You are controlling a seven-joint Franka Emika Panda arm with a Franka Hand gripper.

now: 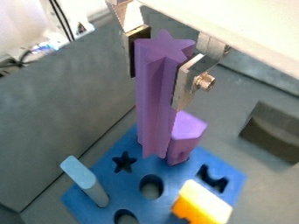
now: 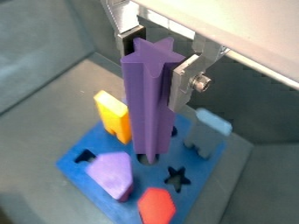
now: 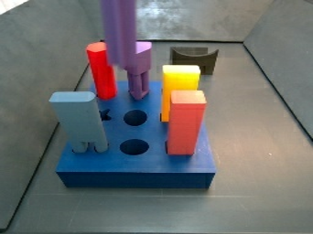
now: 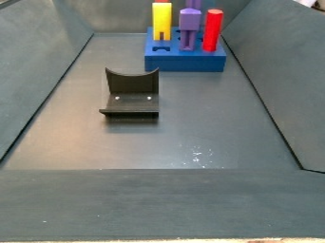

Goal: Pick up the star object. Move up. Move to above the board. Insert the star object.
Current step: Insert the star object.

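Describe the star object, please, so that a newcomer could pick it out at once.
Find the blue board on the grey floor. Hanging above it, clamped by the gripper, is the star object: a tall purple column. Unlike the shorter, smooth purple peg beside it, it has ridged sides and a star-shaped top.

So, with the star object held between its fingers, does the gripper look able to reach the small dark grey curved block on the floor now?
Probably not yet. The gripper is over the board, shut on the star object, whose lower end is above the board's top. The curved block lies apart on open floor, but the jaws are occupied.
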